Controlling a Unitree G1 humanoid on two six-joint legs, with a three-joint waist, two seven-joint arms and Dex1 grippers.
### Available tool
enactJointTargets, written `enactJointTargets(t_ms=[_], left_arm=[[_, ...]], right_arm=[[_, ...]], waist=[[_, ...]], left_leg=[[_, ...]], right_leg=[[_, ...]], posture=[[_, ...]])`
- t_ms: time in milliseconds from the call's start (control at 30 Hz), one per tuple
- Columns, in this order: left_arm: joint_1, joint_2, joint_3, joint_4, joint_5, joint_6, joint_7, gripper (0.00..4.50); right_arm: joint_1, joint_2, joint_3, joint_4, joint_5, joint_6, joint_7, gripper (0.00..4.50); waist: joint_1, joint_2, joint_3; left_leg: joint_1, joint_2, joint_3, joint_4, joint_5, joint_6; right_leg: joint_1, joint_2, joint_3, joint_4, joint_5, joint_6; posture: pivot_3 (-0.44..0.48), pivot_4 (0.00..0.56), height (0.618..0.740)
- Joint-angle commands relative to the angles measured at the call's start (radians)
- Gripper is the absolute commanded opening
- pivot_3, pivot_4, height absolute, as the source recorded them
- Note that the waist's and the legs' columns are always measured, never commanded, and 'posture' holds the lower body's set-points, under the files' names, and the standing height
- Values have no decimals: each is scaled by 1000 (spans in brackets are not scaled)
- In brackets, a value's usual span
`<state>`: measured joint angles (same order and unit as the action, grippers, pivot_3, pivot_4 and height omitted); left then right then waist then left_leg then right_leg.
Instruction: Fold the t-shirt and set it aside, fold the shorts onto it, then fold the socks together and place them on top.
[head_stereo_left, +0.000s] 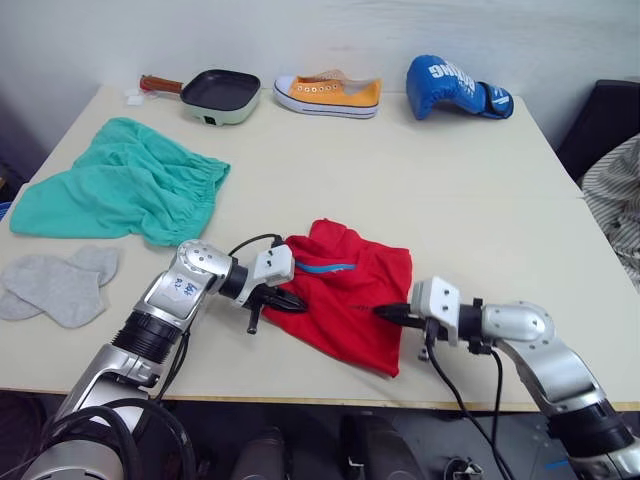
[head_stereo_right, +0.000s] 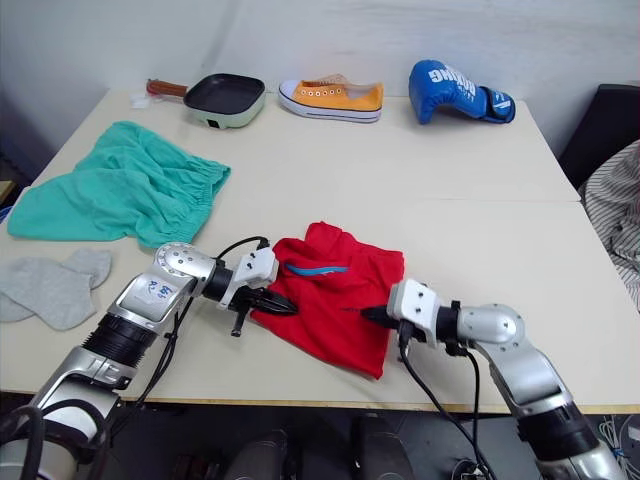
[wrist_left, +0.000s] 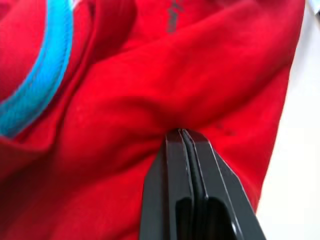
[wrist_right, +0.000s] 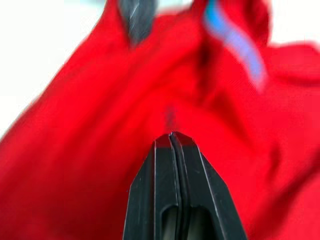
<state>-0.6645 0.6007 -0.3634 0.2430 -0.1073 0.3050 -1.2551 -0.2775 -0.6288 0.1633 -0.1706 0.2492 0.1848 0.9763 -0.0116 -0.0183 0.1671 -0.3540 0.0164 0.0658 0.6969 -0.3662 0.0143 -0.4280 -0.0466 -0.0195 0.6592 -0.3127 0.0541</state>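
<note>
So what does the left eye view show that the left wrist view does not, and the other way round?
Left eye view alone: the shorts, the socks, a pan, a shoe, a boxing glove and the right hand. Left wrist view alone: the left hand's fingers pressed together against a crease of cloth. Both: the table, the t-shirt, its blue collar and the left hand.

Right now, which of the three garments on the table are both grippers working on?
The red t-shirt, bunched at the near edge between the left gripper and right gripper. The teal shorts and grey socks lie untouched at the left.
</note>
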Motion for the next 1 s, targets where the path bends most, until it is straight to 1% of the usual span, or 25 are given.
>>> enactJointTargets(t_ms=[33, 133, 233, 333, 400, 467, 567, 667, 700, 767, 800, 867, 1000], left_arm=[[62, 46, -21, 29, 78, -26, 29, 42], [111, 73, -13, -35, 53, -1, 16, 42], [182, 118, 4, -164, 8, 84, -9, 42], [229, 149, 14, -240, -10, 124, -13, 42], [282, 177, 38, -305, -32, 160, -4, 42], [307, 191, 58, -341, -42, 182, 12, 42], [301, 200, 99, -377, -91, 224, 5, 42], [259, 211, 166, -400, -191, 305, -33, 42], [233, 214, 191, -402, -237, 342, -51, 42], [173, 211, 219, -384, -286, 392, -66, 42], [145, 206, 216, -354, -277, 383, -62, 42], [86, 195, 183, -260, -208, 305, -44, 42], [-31, 151, 116, -49, -95, 155, -36, 42]], right_arm=[[-90, 43, -9, 86, -34, 59, -76, 0], [-157, 56, 26, 178, -125, 67, -127, 0], [-229, 39, 57, 309, -249, 14, -198, 0], [-269, 46, 42, 380, -282, -3, -240, 0], [-308, 40, -1, 406, -273, -13, -262, 0], [-319, 48, -51, 361, -201, -2, -235, 0], [-286, 52, -101, 208, -71, 36, -142, 0], [-221, 35, -128, 27, 51, 116, -74, 0], [-187, 21, -127, -41, 89, 143, -45, 0], [-115, -15, -107, -150, 133, 186, 5, 0], [-81, -36, -91, -185, 135, 193, 25, 0], [-10, -79, -50, -231, 112, 175, 66, 0], [69, -122, 28, -225, 12, 104, 80, 0]], waist=[[-2, 0, 0], [-10, 0, -1], [-22, 2, -2], [-25, 4, -3], [-25, 5, -4], [-23, 5, -3], [-18, 6, -3], [-16, 6, -3], [-16, 5, -3], [-3, 5, -2], [2, 5, -2], [13, 5, -2], [11, 4, -2]], left_leg=[[1, 0, 0, 0, 0, 0], [1, 0, 0, 0, 0, 0], [1, 0, 0, -2, 0, 0], [2, 0, 1, -5, 1, -2], [2, 0, 0, -6, 1, -2], [2, 0, 1, -6, 1, -2], [2, 0, 0, -7, 1, -2], [1, 0, 0, -8, 1, -2], [1, 0, -1, -8, 1, -2], [-1, 0, -2, -9, 1, -2], [-2, -1, -5, -8, 1, -1], [-2, -2, -5, -8, 1, -1], [-2, -3, -5, -7, 1, 1]], right_leg=[[1, 0, 0, 0, 0, 0], [1, -1, 0, 1, 0, 0], [0, -1, 1, 1, 0, -1], [0, -1, 1, 1, -1, -2], [0, -1, 1, 1, -1, -2], [0, -1, 1, 1, -1, -2], [0, -1, 1, 0, -1, -2], [-1, 0, 0, 1, -1, -2], [-1, 0, 0, 1, -1, -2], [-1, 0, -1, 0, -1, -2], [0, 0, 0, -1, -1, -1], [0, -1, 0, -2, -1, -1], [1, -1, 1, -3, 0, 0]], posture=[[0, 150, 740], [0, 150, 740], [0, 150, 740], [0, 150, 740], [0, 150, 740], [0, 150, 740], [0, 150, 740], [0, 150, 740], [0, 150, 740], [0, 150, 740], [0, 150, 740], [0, 150, 740], [0, 150, 740]])
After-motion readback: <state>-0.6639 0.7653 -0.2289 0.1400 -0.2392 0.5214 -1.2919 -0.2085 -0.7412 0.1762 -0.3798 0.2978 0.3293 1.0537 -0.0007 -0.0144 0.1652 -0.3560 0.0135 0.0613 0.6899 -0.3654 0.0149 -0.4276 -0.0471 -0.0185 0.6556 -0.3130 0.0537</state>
